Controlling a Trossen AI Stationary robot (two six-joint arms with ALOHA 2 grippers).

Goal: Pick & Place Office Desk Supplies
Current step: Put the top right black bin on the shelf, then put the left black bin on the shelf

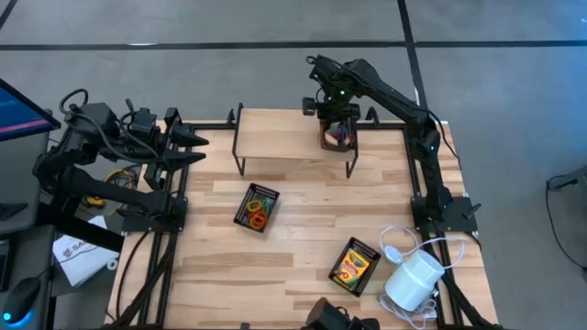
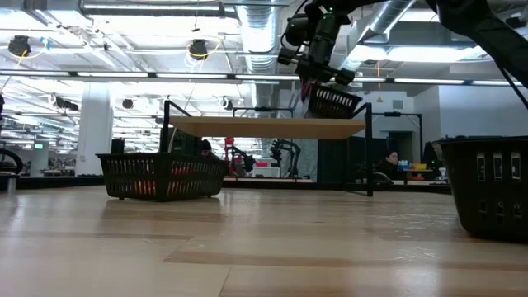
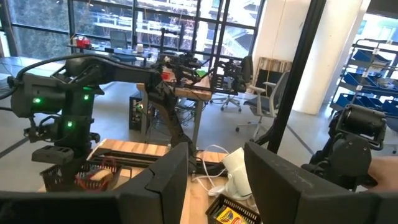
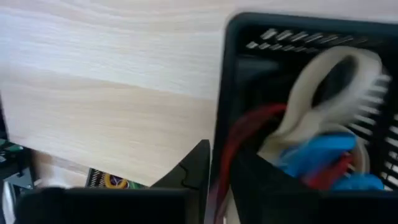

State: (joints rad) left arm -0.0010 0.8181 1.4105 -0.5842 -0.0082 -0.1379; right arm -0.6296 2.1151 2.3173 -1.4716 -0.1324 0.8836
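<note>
1. Over the raised shelf [image 1: 293,137] at the table's far edge, we have the right gripper [image 1: 337,122] at the rim of a small black mesh tray [image 1: 338,135] of coloured loops [image 4: 317,155]. In the right wrist view its fingers straddle the tray wall with very little gap, so we read them as clamped on it. In the low view the tray hangs tilted, its lower edge at or just above the shelf board; we cannot tell which.
2. The left gripper [image 1: 188,147] waits high above the table's left edge, fingers apart, holding nothing.
3. Other supplies: a second tray of orange, red and yellow loops [image 1: 258,208] sits mid-table; a crayon box [image 1: 354,265] lies in a third tray near the front right, just beside the white cylinder [image 1: 415,280] and its cord.
4. Step in hand, as we judge it: setting the loop tray on the shelf. Doing it well means levelling the tray, getting its whole base onto the board, and only then opening the fingers, then lifting straight up.
5. Edges: the tray sits near the shelf's right end and close to its edge, so a tilted release could tip it off or spill loops.
6. Open room: the board to the tray's left is bare; the tabletop between shelf and middle tray is free.
</note>
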